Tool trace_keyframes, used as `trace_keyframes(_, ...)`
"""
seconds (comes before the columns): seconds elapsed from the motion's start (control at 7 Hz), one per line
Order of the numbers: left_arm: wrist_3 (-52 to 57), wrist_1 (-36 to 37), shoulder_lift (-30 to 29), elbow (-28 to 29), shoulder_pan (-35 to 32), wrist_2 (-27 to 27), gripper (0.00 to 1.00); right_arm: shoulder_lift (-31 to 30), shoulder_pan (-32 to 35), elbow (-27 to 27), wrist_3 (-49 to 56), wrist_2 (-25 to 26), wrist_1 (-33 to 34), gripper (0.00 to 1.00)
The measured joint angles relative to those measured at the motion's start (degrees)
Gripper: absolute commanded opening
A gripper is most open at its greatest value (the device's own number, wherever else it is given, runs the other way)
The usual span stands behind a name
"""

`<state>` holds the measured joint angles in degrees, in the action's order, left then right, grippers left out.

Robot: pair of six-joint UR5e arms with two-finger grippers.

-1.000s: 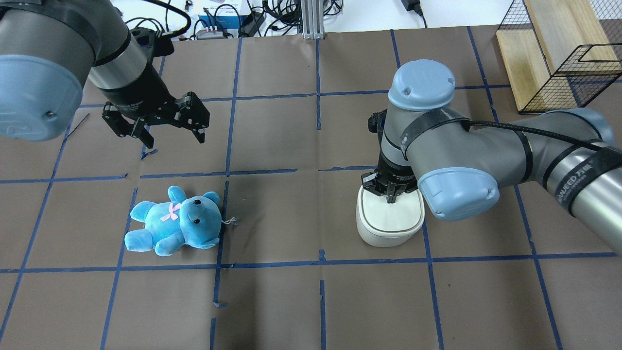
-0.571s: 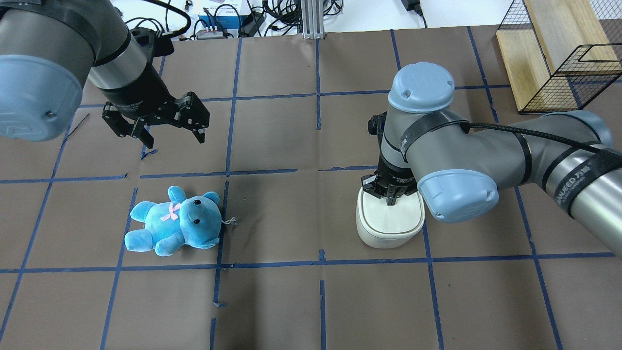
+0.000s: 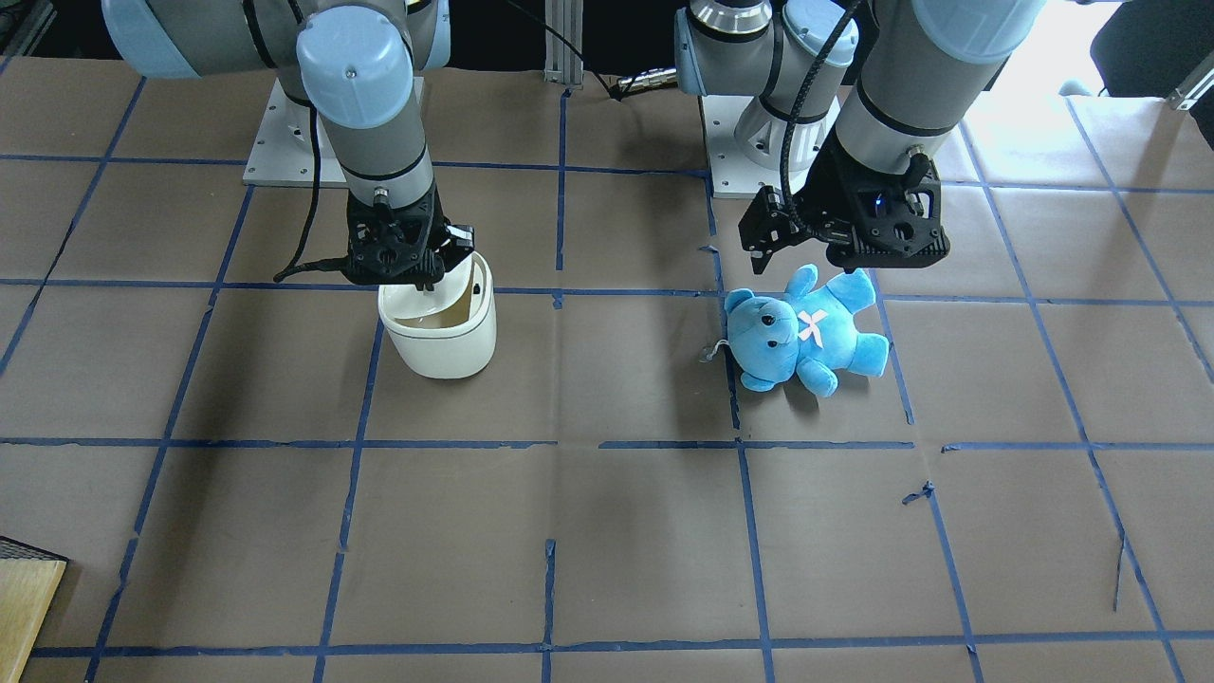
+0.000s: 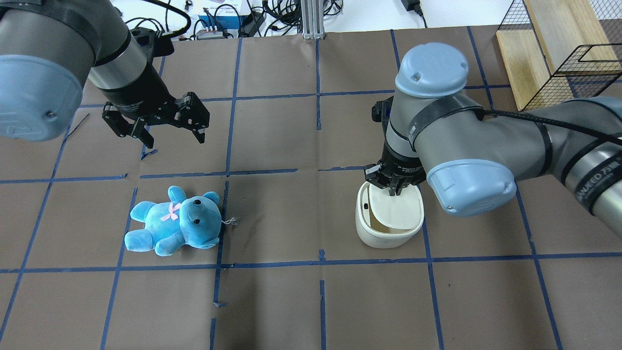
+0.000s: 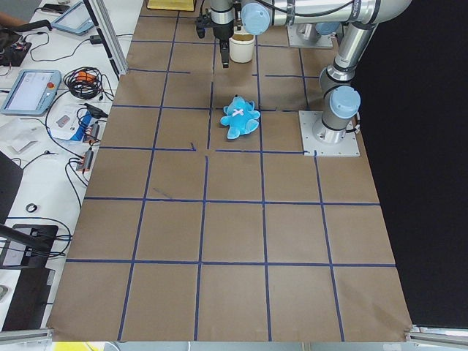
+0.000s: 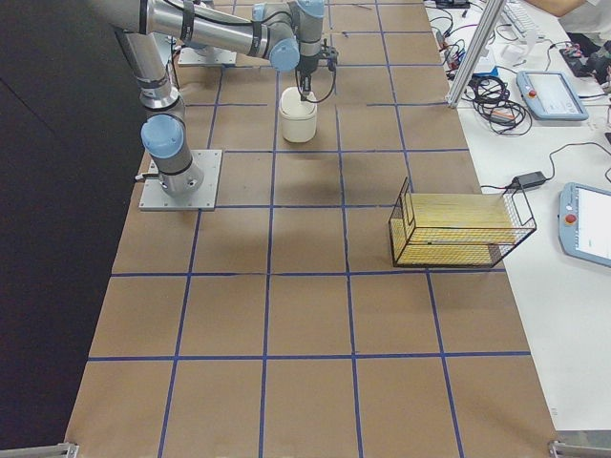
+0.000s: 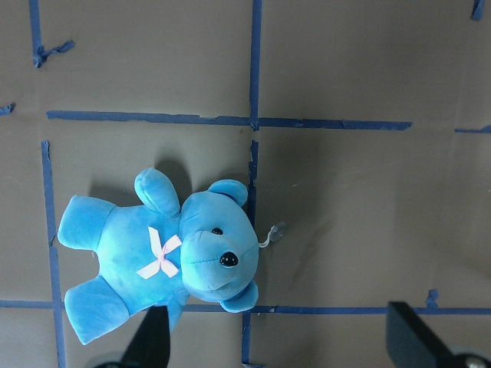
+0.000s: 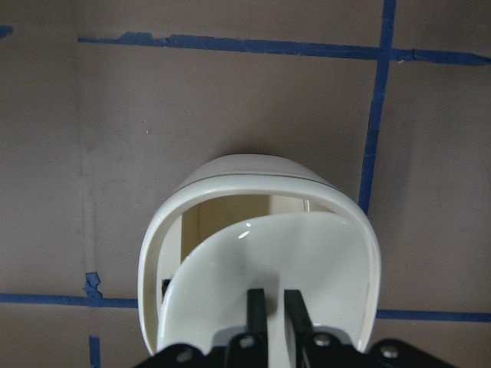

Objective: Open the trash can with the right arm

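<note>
The white trash can [image 4: 370,239] stands right of the table's middle, and also shows in the front view [image 3: 441,343] and the right wrist view [image 8: 253,170]. Its flip lid [image 4: 398,211] is tilted upward, so a gap shows the inside on the near and left sides. My right gripper [image 4: 391,188] points straight down, fingers together, with the tips rising from the lid's far edge [image 8: 307,261]. It grips nothing. My left gripper [image 4: 156,125] hangs open and empty above the table, beyond the blue teddy [image 4: 175,221].
The blue teddy [image 3: 806,327] lies on its back on the robot's left half, under the left wrist camera [image 7: 161,253]. A wire basket with wooden boards [image 4: 559,53] stands at the far right corner. Cables and boxes lie beyond the table's far edge.
The lid lay flat and shut one second ago; now it is tilted up from the can, with a gap open. My right gripper rose slightly. The left arm has not moved.
</note>
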<state>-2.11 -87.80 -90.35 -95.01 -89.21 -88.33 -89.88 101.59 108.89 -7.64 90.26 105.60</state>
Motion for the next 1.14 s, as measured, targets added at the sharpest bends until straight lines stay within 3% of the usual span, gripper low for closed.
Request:
trace_keyframes(0.57, 0.0, 0.0, 0.0, 0.0, 0.0, 0.0, 1.00, -3.6, -3.2, -12.1, 5.1, 1.0, -15.1, 1.00)
trace_keyframes(1.14, 0.0, 0.0, 0.0, 0.0, 0.0, 0.0, 1.00, -3.8, -9.4, -18.5, 6.4, -0.1, -17.0, 1.00)
